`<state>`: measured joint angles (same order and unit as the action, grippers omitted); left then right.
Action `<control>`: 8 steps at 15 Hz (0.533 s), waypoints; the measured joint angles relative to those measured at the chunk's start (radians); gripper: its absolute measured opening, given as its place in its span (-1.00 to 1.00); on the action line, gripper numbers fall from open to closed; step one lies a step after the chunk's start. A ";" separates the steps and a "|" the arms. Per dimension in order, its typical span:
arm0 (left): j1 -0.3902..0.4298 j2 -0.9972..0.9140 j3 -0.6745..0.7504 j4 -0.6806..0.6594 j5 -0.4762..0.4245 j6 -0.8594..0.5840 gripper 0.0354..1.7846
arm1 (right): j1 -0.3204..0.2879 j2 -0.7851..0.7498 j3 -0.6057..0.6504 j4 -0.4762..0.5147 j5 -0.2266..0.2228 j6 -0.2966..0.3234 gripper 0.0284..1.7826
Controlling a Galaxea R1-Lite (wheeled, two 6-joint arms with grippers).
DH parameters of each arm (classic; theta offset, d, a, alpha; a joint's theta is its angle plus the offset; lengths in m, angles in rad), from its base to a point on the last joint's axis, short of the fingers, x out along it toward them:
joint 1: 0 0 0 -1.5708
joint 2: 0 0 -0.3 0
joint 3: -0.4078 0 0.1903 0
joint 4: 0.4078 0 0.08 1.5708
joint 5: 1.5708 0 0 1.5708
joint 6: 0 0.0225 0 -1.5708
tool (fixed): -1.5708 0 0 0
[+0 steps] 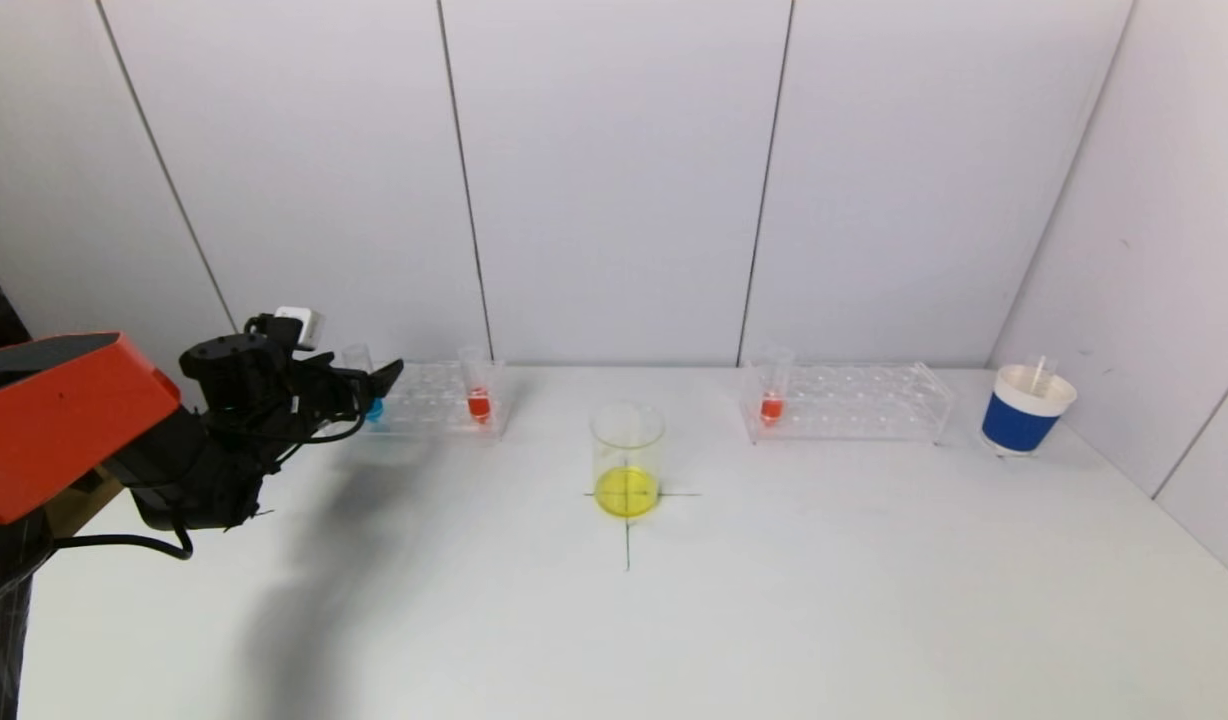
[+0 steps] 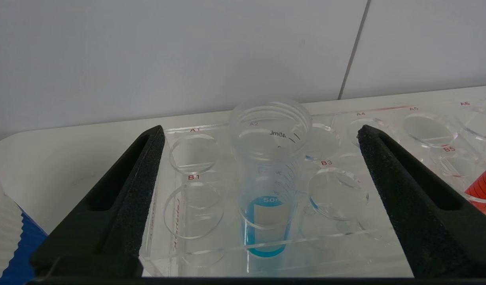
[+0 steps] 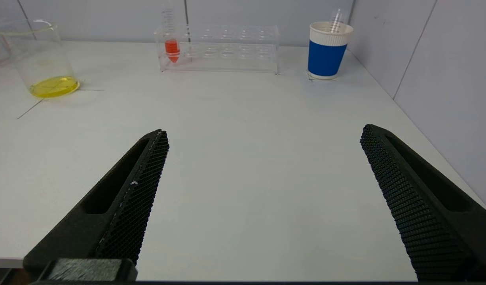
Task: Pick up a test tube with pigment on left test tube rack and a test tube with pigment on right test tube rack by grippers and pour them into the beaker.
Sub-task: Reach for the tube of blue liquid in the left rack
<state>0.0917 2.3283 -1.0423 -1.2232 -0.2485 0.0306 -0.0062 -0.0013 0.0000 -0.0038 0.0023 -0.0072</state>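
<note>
The left test tube rack (image 1: 429, 402) is clear plastic and holds a tube of blue pigment (image 1: 374, 408) and a tube of red pigment (image 1: 479, 400). My left gripper (image 1: 376, 388) is at the rack's left end, open. In the left wrist view its fingers (image 2: 140, 178) stand wide on either side of the blue tube (image 2: 266, 221) without touching it. The right test tube rack (image 1: 854, 400) holds one red tube (image 1: 771, 405). Between the racks, the beaker (image 1: 627, 460) has yellow liquid in it. My right gripper (image 3: 262, 134) hangs open over bare table, out of the head view.
A blue and white paper cup (image 1: 1024, 410) with a tube in it stands at the far right, near the side wall. Another blue cup (image 2: 13, 253) shows beside the left rack's outer end. The back wall rises just behind both racks.
</note>
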 joint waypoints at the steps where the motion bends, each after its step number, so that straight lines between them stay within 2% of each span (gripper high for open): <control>1: 0.000 0.000 0.000 0.000 0.000 0.000 0.79 | 0.000 0.000 0.000 0.000 0.000 0.000 0.98; 4: -0.001 0.000 -0.001 0.000 0.000 0.000 0.36 | 0.000 0.000 0.000 0.000 0.000 0.000 0.98; 7: -0.001 0.001 -0.001 0.000 0.000 0.000 -0.30 | 0.000 0.000 0.000 0.000 0.000 0.000 0.98; 8: -0.001 0.001 -0.001 0.000 0.000 0.000 -0.47 | 0.000 0.000 0.000 0.000 0.000 0.000 0.98</control>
<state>0.0904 2.3294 -1.0434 -1.2228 -0.2487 0.0302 -0.0062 -0.0013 0.0000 -0.0043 0.0019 -0.0072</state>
